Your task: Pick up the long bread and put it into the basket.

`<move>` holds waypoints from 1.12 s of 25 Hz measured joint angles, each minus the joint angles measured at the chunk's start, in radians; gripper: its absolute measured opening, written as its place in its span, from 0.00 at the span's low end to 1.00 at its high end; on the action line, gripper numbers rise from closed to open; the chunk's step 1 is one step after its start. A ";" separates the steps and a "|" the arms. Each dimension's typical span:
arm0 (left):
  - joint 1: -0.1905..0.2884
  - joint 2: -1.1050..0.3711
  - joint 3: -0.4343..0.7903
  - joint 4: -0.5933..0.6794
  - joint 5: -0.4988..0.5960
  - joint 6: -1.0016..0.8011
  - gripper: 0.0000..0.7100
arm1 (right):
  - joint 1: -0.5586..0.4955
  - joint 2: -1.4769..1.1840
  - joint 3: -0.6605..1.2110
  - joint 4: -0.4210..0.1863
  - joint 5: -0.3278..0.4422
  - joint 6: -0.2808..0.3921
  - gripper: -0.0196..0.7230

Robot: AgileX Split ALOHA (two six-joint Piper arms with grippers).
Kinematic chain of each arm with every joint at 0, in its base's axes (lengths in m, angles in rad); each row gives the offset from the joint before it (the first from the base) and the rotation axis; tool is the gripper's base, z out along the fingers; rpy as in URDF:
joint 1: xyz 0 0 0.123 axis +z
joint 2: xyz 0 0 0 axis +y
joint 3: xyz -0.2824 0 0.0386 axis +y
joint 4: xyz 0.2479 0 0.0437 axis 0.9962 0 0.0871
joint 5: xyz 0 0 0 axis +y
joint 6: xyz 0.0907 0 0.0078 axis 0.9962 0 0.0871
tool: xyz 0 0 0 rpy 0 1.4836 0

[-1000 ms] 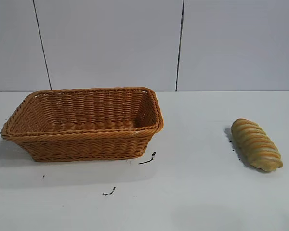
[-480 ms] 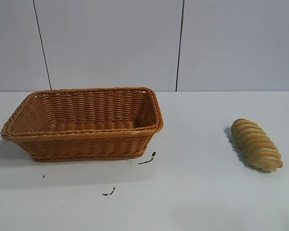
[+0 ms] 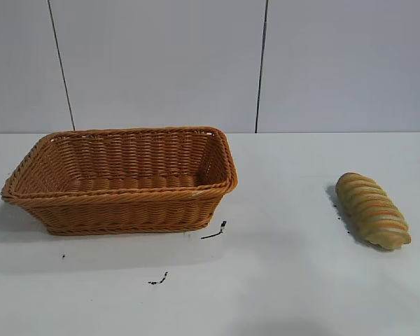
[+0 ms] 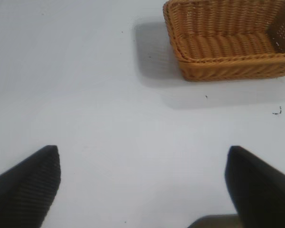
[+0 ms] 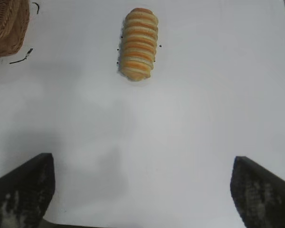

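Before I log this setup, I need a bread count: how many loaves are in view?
1. The bread lies on the table at the exterior view's right, well apart from the basket, whose visible inside shows none. Both arms' jaws are open, holding nothing.

Basket (image 3: 119, 178) left, long bread (image 3: 372, 210) right

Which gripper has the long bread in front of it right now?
The right gripper, open, faces the long bread; the left gripper, also open, faces only the basket.
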 joint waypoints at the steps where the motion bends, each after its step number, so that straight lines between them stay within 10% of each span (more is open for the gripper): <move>1: 0.000 0.000 0.000 0.000 0.000 0.000 0.98 | 0.000 0.054 -0.026 0.000 0.001 0.000 0.96; 28: 0.000 0.000 0.000 0.000 0.000 0.000 0.98 | 0.000 1.022 -0.559 0.004 -0.069 -0.038 0.96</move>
